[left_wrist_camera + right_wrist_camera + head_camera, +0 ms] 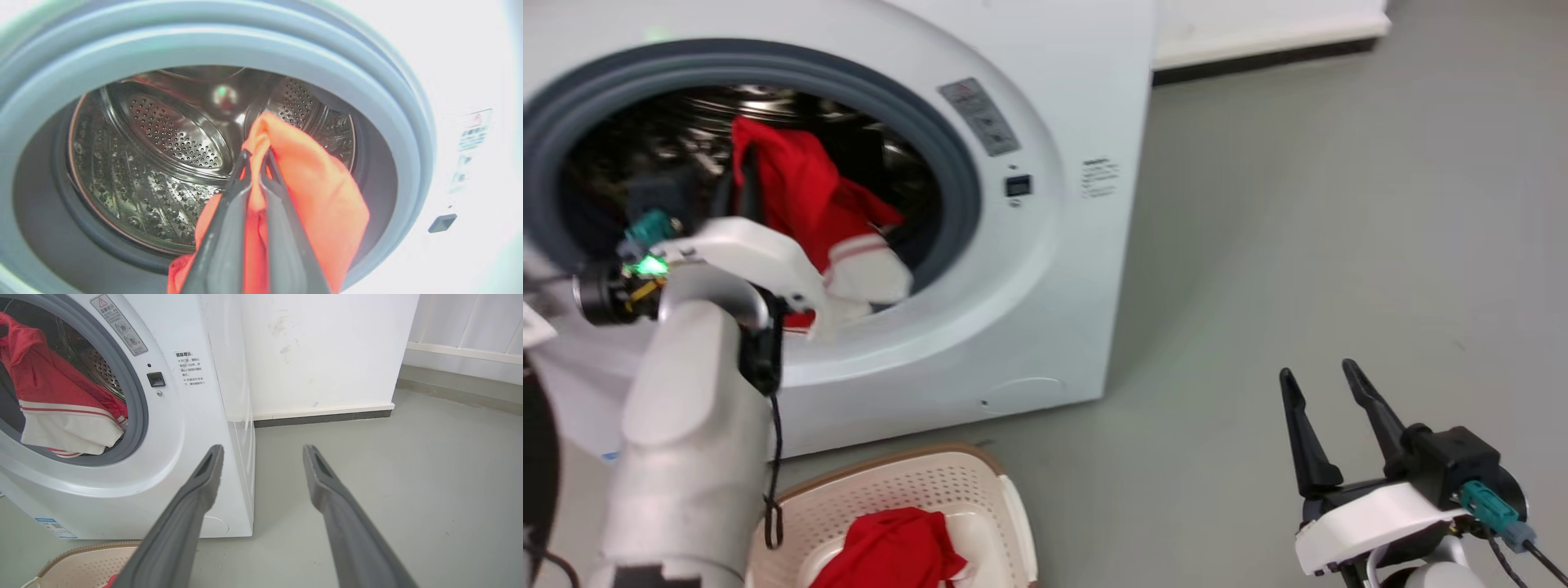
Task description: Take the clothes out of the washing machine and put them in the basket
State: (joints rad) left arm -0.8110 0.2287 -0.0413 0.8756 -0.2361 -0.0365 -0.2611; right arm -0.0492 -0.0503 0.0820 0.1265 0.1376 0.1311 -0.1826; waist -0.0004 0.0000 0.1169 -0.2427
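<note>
Grey floor [1339,204], white washing machine [1078,82]: the left tool [256,159], clamped on a red garment [318,192], should draw it high over the rubber ring [960,188].

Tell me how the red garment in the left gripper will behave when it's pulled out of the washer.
Probably floppy: the garment folds and hangs from the left gripper, pinched at one spot. Likely light, since that thin pinch carries it. Its white cuff droops near the grey ring, so it may drag or catch there.
</note>
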